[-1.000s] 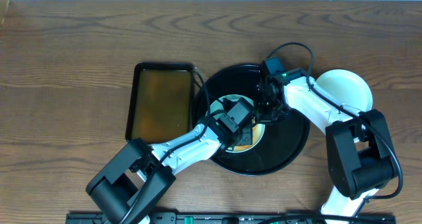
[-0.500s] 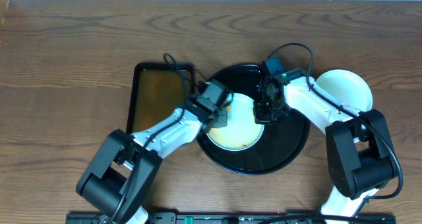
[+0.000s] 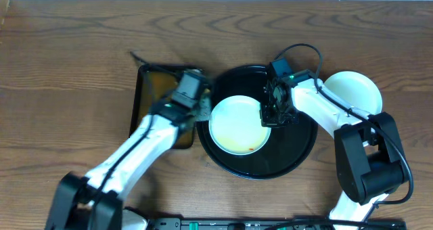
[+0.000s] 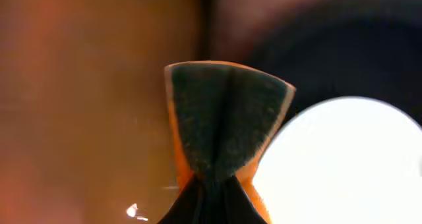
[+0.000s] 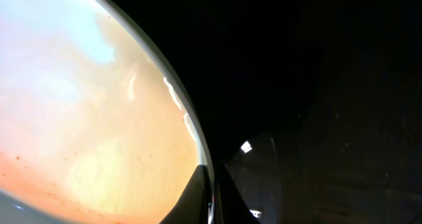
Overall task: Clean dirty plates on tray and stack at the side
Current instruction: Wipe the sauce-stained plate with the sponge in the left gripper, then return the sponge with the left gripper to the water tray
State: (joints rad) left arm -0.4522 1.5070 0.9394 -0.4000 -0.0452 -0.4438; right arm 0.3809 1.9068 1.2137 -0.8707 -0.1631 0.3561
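A pale yellow plate lies in the left half of the round black tray, with a few orange specks near its lower edge. My right gripper is shut on the plate's right rim; in the right wrist view its fingertips pinch the thin rim of that plate. My left gripper hovers at the tray's left rim, shut on a green-and-orange sponge. Another pale plate rests on the wooden tabletop right of the tray.
A rectangular brown tray sits just left of the black tray, and my left arm crosses it from its lower left corner to its right edge. The right arm's base stands at the front right. Bare wood tabletop stretches to the far left and back.
My left gripper has swung left with the sponge, off the yellow plate to the gap between the two trays. The plate now shows fully. The right arm has not moved.
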